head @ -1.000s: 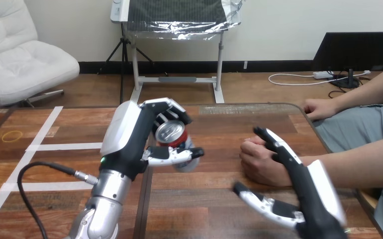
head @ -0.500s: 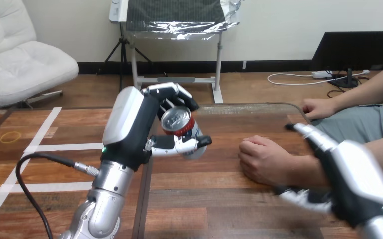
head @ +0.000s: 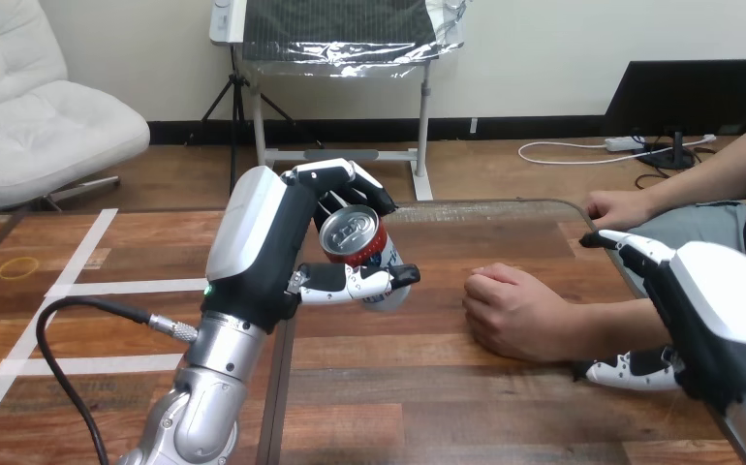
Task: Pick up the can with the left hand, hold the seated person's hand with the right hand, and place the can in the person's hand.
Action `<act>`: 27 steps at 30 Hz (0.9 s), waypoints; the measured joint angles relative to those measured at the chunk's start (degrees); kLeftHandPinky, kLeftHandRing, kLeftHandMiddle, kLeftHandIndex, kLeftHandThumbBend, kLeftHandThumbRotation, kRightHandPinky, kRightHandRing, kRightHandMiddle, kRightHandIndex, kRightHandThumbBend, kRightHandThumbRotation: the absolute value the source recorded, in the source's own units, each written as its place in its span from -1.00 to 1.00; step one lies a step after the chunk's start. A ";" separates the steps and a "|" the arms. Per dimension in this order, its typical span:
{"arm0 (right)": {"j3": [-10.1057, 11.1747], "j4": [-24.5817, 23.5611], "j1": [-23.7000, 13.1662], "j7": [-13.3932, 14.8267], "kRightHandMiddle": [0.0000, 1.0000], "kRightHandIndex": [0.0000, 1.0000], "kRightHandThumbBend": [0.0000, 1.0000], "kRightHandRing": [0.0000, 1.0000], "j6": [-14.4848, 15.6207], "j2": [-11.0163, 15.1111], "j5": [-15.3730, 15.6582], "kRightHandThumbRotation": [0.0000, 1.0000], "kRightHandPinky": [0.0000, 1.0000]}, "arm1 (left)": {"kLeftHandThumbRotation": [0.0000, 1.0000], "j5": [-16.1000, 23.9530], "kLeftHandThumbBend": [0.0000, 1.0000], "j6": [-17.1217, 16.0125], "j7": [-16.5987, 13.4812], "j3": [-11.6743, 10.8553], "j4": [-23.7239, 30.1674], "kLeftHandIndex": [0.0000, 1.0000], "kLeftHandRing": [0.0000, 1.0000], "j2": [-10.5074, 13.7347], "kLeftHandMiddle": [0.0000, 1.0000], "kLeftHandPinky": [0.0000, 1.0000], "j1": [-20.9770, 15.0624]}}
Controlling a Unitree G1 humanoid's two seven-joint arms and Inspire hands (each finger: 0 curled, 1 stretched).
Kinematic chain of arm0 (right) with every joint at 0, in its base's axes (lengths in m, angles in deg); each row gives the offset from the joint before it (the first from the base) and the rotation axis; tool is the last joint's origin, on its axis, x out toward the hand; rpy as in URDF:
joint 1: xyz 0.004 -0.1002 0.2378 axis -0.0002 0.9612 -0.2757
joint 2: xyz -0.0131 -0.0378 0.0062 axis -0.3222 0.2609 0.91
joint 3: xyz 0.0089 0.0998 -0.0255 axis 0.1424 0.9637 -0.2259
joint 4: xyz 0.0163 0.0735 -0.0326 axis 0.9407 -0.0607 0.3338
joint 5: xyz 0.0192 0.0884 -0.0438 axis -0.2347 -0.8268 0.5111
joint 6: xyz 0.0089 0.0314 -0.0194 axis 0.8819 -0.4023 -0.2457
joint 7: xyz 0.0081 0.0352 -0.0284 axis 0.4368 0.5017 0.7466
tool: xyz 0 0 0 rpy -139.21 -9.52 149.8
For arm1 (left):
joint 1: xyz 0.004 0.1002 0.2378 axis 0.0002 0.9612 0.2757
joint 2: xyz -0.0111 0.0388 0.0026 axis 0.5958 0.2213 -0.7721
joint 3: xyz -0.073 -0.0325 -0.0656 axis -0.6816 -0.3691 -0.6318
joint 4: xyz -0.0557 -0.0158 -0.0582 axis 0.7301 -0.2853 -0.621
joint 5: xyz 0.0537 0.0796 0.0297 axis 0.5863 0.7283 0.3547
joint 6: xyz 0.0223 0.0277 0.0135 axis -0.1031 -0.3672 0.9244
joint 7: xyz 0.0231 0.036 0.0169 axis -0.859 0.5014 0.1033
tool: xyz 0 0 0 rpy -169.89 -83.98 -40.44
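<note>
While the left hand (head: 272,260) is holding the can (head: 357,254) up off the surface (head: 447,397) at left of centre, its fingers (head: 342,177) are curling over the can's far side. Its thumb (head: 359,283) is crossing the near side, so the can is sitting clamped between them. The can is tilting, its silver top with the pull tab facing the camera. Its wall is showing red, with white and blue lower down, and the print there is too small to read.

Right of centre, the person's hand (head: 510,310) is resting on the surface as a loose fist, near the can but apart from it.

At the lower right, the right hand (head: 718,300) is hanging over the person's forearm (head: 611,329). Its fingers (head: 631,247) are reaching out straight along the forearm's far side and its thumb (head: 631,371) is lying along the near side, with the forearm passing between them. Fingers and thumb are standing well spread, not curled round the forearm. Whether they are touching it I cannot tell.

The person's other hand (head: 621,208) is lying at the surface's far right edge.
</note>
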 measured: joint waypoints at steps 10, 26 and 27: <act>-0.08 0.08 -1.36 -0.84 0.63 0.56 0.88 0.57 0.32 2.86 2.72 -1.00 0.43 | -1.00 0.00 0.37 -0.01 0.33 -0.02 0.00 -0.06 -0.25 -0.39 -0.13 -0.34 0.06; -0.87 2.90 -5.68 -6.23 0.67 0.60 0.79 0.64 1.73 8.11 6.08 -1.00 0.53 | -1.00 0.13 0.37 -0.10 0.33 -0.03 0.00 -0.06 -0.25 -0.53 -0.13 -0.33 0.07; -1.11 3.17 -6.11 -6.97 0.67 0.61 0.78 0.65 1.97 8.55 6.44 -1.00 0.54 | -1.00 0.13 0.37 -0.13 0.33 -0.03 0.00 -0.06 -0.25 -0.53 -0.13 -0.34 0.08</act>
